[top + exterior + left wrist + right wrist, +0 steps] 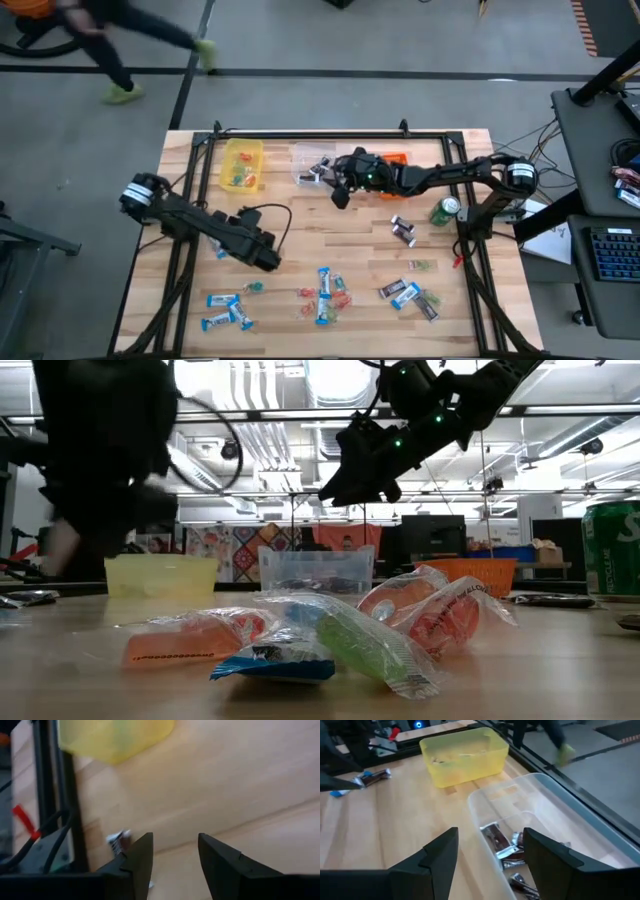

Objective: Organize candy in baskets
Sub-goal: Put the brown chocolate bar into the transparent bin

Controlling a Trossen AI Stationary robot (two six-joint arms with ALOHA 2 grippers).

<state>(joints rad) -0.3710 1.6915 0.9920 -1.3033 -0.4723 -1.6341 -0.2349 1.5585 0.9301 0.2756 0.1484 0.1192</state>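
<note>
Dark wrapped candies point(506, 851) lie in the clear basket point(560, 810), between the yellow basket point(465, 755) and the orange one point(478, 575). The right gripper point(490, 857) hangs over its near wall, jaws wide, holding nothing; dipping, it could knock the light bin askew. The left gripper point(172, 852), open and empty over bare table, might shove loose candy point(325, 285) aside.

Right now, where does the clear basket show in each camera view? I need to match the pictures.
High view: clear basket at the table's far edge, centre, beside the right gripper.
Low view: centre background, under that gripper.
Left wrist view: not in it.
Right wrist view: just past the open fingers, dark candy inside.
Shared landmark: yellow basket, next to it.
</note>
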